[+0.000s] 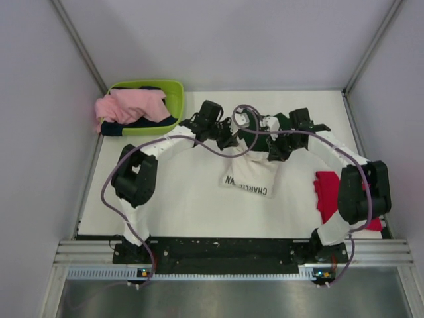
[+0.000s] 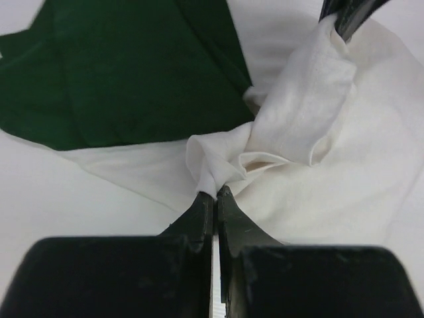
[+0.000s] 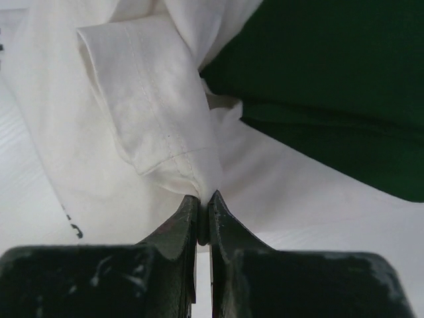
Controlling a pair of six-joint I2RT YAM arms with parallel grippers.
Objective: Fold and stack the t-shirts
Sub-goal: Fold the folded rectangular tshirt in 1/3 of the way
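Fold in progress. The white t-shirt [image 1: 250, 177] lies midway across the counter [image 1: 172, 207], lettering toward the near side. The red t-shirt [image 1: 326, 192] rests at the right edge. Left claw [image 2: 215, 196] and right claw [image 3: 204, 199] are each clamped on a pinch of white cloth beside the green sleeves [image 2: 132, 73], at the far end. A clean fold probably needs both pinches carried level and in step, cloth taut between them.

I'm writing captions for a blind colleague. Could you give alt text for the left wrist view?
The left gripper, jaws shut, pinches a bunched fold of the white t-shirt. The shirt's dark green sleeve lies spread at upper left, and the right gripper grips the same white cloth at the top right edge.
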